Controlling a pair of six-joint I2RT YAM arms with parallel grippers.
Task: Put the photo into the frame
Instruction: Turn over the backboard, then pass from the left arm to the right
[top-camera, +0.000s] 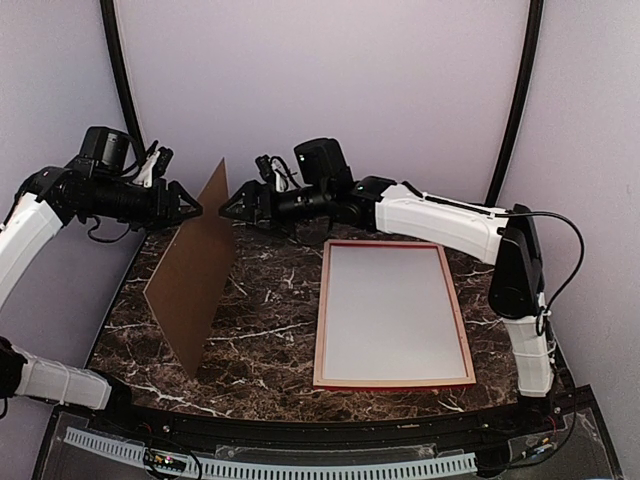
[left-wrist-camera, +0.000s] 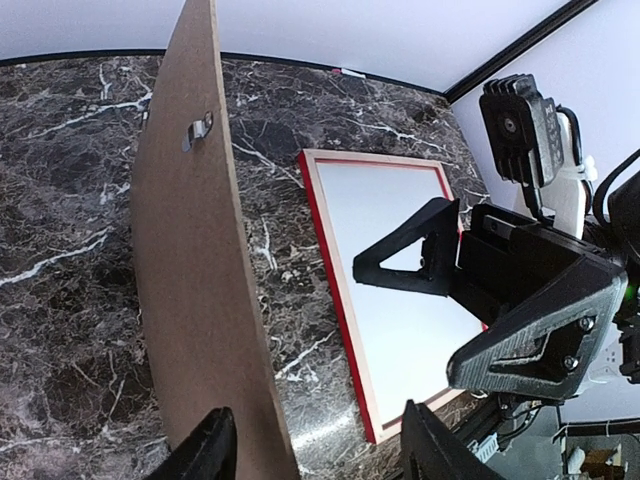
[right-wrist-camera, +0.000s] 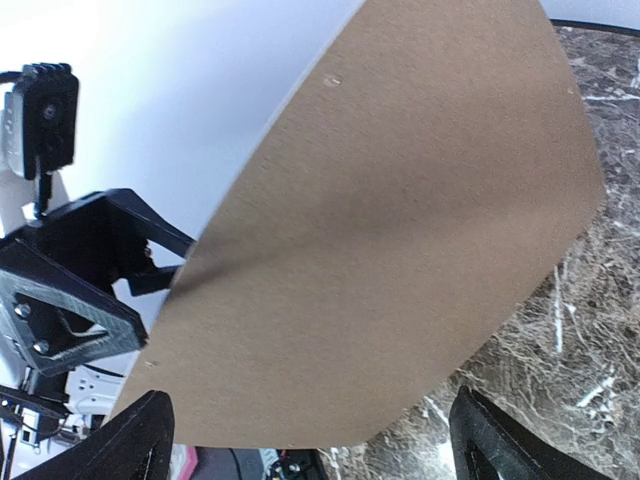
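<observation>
Frame (top-camera: 394, 383) flat on surface (top-camera: 265, 345), right of centre, white sheet (top-camera: 392, 308) inside. Prob. light, stiff, thin-railed: grip a rail edge. Left end effector (top-camera: 193, 209), right end effector (top-camera: 228, 209) both wide, clamping nothing, either side of upright brown board (top-camera: 190, 280).

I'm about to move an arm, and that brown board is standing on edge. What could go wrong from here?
1. The backing board stands on one edge between two open sets of jaws, apparently gripped by neither. It may topple onto the frame and shift the white sheet lying inside it.
2. Both sets of jaws sit close to the board's upper corner, so a sideways move could knock it over.
</observation>
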